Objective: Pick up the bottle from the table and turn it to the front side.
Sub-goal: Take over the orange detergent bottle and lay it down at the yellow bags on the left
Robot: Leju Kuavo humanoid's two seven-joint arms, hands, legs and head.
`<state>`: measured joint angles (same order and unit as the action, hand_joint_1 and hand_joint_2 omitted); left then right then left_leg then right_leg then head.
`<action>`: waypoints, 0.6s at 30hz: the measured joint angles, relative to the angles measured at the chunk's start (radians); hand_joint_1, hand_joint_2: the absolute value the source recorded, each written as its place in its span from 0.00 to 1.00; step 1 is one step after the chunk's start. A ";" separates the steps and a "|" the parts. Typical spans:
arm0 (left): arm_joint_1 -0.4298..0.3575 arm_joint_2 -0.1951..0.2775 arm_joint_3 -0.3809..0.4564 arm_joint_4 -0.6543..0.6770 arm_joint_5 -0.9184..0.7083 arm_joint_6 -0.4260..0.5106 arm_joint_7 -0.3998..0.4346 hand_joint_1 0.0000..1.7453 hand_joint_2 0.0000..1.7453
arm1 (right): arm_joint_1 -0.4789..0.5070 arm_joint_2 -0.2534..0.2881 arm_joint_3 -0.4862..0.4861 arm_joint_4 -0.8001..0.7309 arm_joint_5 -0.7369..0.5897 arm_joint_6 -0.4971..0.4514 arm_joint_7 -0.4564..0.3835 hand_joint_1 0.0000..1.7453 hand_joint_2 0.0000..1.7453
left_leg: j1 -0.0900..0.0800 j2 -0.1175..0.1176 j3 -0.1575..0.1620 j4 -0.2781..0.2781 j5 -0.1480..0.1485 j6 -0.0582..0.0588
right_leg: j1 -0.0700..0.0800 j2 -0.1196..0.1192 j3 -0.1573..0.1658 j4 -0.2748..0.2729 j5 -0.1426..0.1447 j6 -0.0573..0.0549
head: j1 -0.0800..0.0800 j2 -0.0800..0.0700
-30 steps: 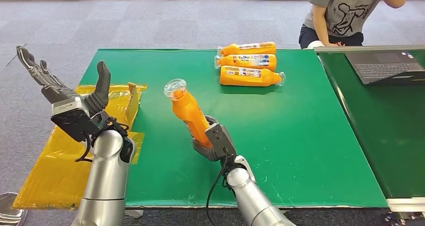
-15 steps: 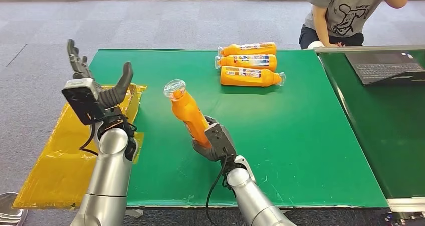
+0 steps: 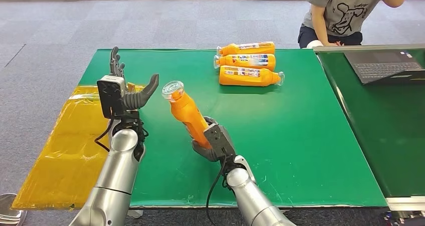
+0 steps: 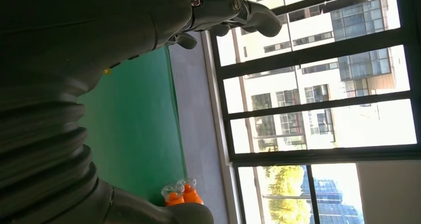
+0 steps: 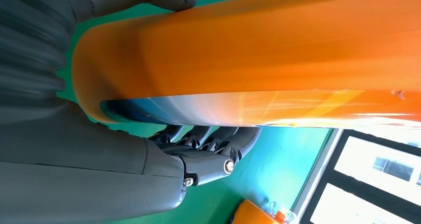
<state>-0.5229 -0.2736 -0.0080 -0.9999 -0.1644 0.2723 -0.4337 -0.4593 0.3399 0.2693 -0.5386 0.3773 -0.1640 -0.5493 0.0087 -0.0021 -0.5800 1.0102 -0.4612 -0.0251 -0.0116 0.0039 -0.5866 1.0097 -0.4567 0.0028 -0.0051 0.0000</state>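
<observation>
My right hand point(image 3: 214, 142) grips an orange bottle point(image 3: 186, 113) by its lower body and holds it tilted above the green table point(image 3: 300, 126), clear cap end up and leaning left. The right wrist view has the bottle's orange body point(image 5: 278, 60) close up, with my fingers point(image 5: 208, 149) wrapped under it. My left hand point(image 3: 123, 91) is raised just left of the bottle's cap, fingers spread and thumb pointing toward it, not touching. In the left wrist view its fingers point(image 4: 233, 13) stand apart with nothing in them.
Three more orange bottles point(image 3: 248, 63) lie side by side at the table's far edge. A yellow plastic sheet point(image 3: 65, 146) covers the left side. A person point(image 3: 346, 10) sits at the back right, beside a second table with a laptop point(image 3: 383, 65).
My left hand has swung in from the far left toward the bottle's cap and turned. The right hand and the bottle have stayed almost still.
</observation>
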 joint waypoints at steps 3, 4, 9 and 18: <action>-0.002 0.001 0.000 0.010 0.001 -0.002 0.000 0.00 1.00 | 0.000 0.000 0.000 0.000 0.000 0.000 0.000 1.00 1.00 | 0.000 0.000 0.000 0.000 0.000 0.000 | 0.000 0.000 0.000 0.000 0.000 0.000 | 0.000 0.000; -0.003 0.001 0.000 0.013 0.005 -0.007 0.000 0.00 1.00 | 0.000 0.000 0.000 0.000 0.000 0.000 0.000 1.00 1.00 | 0.000 0.000 0.000 0.000 0.000 0.000 | 0.000 0.000 0.000 0.000 0.000 0.000 | 0.000 0.000; -0.005 0.005 0.000 0.026 0.033 -0.047 0.002 0.00 1.00 | 0.000 0.000 0.000 0.000 0.000 0.000 0.000 1.00 1.00 | 0.000 0.000 0.000 0.000 0.000 0.000 | 0.000 0.000 0.000 0.000 0.000 0.000 | 0.000 0.000; -0.007 0.013 0.000 0.035 0.073 -0.127 0.028 0.00 1.00 | 0.002 0.000 0.000 0.000 0.009 0.000 0.002 1.00 1.00 | 0.000 0.000 0.000 0.000 0.000 0.000 | 0.000 0.000 0.000 0.000 0.000 0.000 | 0.000 0.000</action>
<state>-0.5298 -0.2605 -0.0080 -0.9645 -0.0910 0.1453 -0.4057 -0.4571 0.3395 0.2692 -0.5383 0.3861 -0.1644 -0.5473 0.0087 -0.0021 -0.5801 1.0102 -0.4610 -0.0254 -0.0116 0.0039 -0.5865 1.0097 -0.4566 0.0028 -0.0051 0.0000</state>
